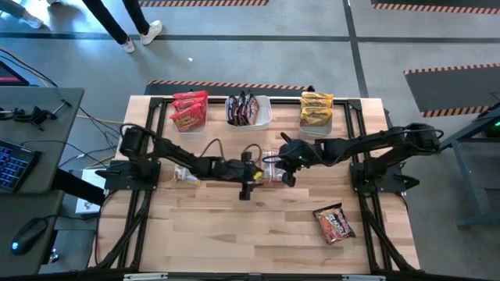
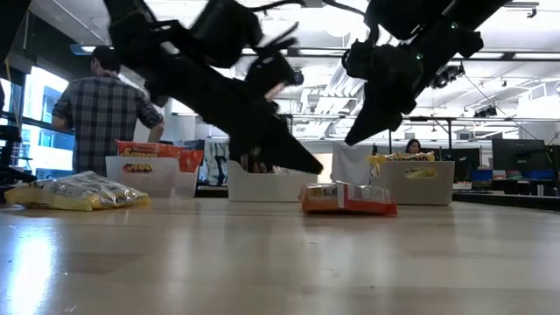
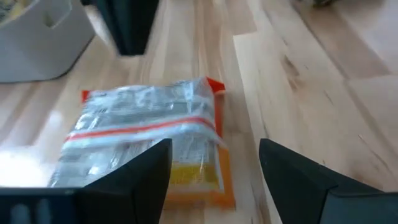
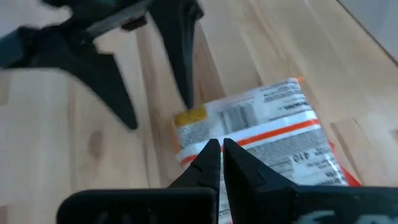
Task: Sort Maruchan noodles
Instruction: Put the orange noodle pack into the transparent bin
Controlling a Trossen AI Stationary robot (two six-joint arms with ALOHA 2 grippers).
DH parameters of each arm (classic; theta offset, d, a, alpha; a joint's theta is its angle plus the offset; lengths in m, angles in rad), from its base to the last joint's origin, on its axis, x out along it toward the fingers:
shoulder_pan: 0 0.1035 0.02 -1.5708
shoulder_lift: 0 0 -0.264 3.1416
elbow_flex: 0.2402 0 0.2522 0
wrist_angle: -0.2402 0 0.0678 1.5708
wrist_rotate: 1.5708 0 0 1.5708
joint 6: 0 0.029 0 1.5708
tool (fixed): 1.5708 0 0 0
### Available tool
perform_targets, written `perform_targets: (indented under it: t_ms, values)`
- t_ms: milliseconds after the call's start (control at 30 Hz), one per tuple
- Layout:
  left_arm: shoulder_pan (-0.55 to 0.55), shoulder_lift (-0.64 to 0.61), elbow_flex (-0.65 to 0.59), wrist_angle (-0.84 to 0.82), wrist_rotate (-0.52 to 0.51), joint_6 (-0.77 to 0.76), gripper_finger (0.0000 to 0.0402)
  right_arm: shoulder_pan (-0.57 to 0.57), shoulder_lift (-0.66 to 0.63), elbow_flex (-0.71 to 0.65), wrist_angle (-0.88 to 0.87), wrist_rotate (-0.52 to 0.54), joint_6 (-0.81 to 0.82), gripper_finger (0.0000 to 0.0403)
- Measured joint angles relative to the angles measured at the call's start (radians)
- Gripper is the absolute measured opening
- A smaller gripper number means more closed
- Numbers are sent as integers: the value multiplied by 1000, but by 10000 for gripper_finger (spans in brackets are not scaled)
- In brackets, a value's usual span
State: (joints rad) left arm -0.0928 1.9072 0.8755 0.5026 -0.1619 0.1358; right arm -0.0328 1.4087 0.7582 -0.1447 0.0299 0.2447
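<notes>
My left gripper (image 1: 254,178) and right gripper (image 1: 283,170) met at the centre of the high view, over a red-orange packet (image 1: 273,173) lying flat on the bench (image 1: 234,226). The left gripper's fingers (image 3: 134,180) were spread apart, one over the packet and the other past its edge. The right gripper's fingers (image 4: 208,163) were together, their tips just above the packet's printed back.

Along the upper edge of the high view stood three tubs. The left tub (image 1: 190,111) held red-orange packets, the middle tub (image 1: 262,115) dark brown ones, and the right tub (image 1: 316,110) yellow ones. A yellow packet (image 1: 185,176) lay loose at centre left, partly under my left arm. A dark brown packet (image 1: 334,223) lay loose at lower right, well apart from both grippers.

In the low view a person in a plaid shirt (image 2: 105,109) stood beyond the bench at upper left.
</notes>
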Motion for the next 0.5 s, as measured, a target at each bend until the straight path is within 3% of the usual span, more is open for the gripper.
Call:
perform_targets:
  t_ms: [267, 500]
  values:
    - [-9, 111, 150, -164, -62, -7, 200, 0, -9, 0, -55, 67, -15, 0]
    - [-10, 120, 163, -179, -109, -8, 108, 32, -78, 1, -163, 93, -62, 1]
